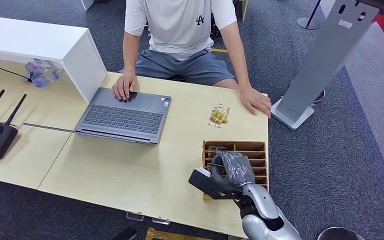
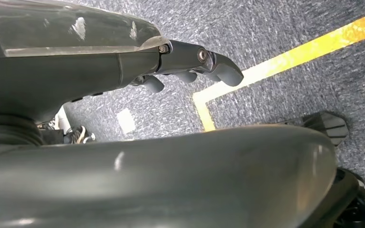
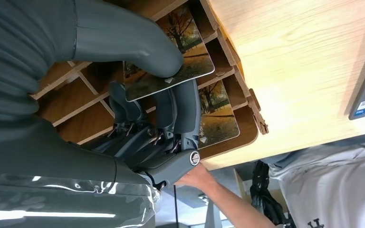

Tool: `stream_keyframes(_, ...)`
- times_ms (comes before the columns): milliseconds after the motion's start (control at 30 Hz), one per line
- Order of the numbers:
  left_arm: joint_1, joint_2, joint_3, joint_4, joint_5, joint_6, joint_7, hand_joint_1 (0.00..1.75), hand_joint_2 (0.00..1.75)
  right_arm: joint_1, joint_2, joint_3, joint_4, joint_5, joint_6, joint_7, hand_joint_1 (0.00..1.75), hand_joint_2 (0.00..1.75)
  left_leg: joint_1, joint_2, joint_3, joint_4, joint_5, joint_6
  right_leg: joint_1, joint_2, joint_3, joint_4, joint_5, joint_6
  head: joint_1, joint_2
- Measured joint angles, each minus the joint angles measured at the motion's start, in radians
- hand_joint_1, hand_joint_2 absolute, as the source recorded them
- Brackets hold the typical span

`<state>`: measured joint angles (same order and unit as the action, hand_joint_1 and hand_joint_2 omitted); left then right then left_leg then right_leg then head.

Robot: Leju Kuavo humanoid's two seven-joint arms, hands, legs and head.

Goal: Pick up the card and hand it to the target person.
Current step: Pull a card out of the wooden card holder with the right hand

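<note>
My right hand (image 3: 157, 118) sits over the wooden card rack (image 1: 256, 148) at the near right corner of the table (image 1: 130, 170), and it has a card (image 3: 171, 61) pinched between the thick thumb on top and the dark fingers (image 3: 185, 109) beneath; the card carries an autumn tree picture and sticks out past the fingertips, lying just above the slots, so I judge it lifted out of its slot or nearly so, though I cannot tell whether its far edge is touching a divider. A second card (image 3: 216, 114) with the same picture lies in the slot just beyond my fingers, at the rack's end. Holding the card by one edge leaves most of it exposed, which should make it easy for someone to take. The person (image 1: 180, 30) sits across the table from my hand, one palm on the laptop (image 1: 122, 117) and the other hand (image 1: 256, 101) flat on the table beyond the rack, near a small snack packet (image 1: 219, 115). That nearer hand is where I expect to carry the card. My left hand (image 2: 190, 66) hangs by my side over the carpet (image 2: 275, 28) and its yellow floor line (image 2: 285, 57), fingers loosely curled and holding nothing.
</note>
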<state>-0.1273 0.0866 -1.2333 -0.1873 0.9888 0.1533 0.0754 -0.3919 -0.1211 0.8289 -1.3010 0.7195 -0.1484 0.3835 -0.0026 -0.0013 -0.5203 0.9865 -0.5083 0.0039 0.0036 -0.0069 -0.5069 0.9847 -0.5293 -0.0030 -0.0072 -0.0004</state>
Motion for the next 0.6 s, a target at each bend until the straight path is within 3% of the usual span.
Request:
stream_keyframes(400, 0.000, 0.000, 0.000, 0.000, -0.002, 0.011, -0.009, 0.00, 0.00, 0.000, 0.000, -0.002, -0.007, 0.024, -0.017, 0.002, 1.61, 1.75, 0.000, 0.000, 0.000, 0.000, 0.000, 0.000, 0.000, 0.000, 0.000, 0.000, 0.000, 0.000, 0.000, 0.000)
stream_keyframes(600, 0.004, 0.001, 0.000, 0.000, 0.008, 0.013, -0.012, 0.00, 0.00, 0.002, -0.024, -0.017, -0.094, 0.102, -0.042, 0.035, 1.61, 1.75, 0.000, 0.000, 0.000, 0.000, 0.000, 0.000, 0.000, 0.000, 0.000, 0.000, 0.000, 0.000, 0.000, 0.000)
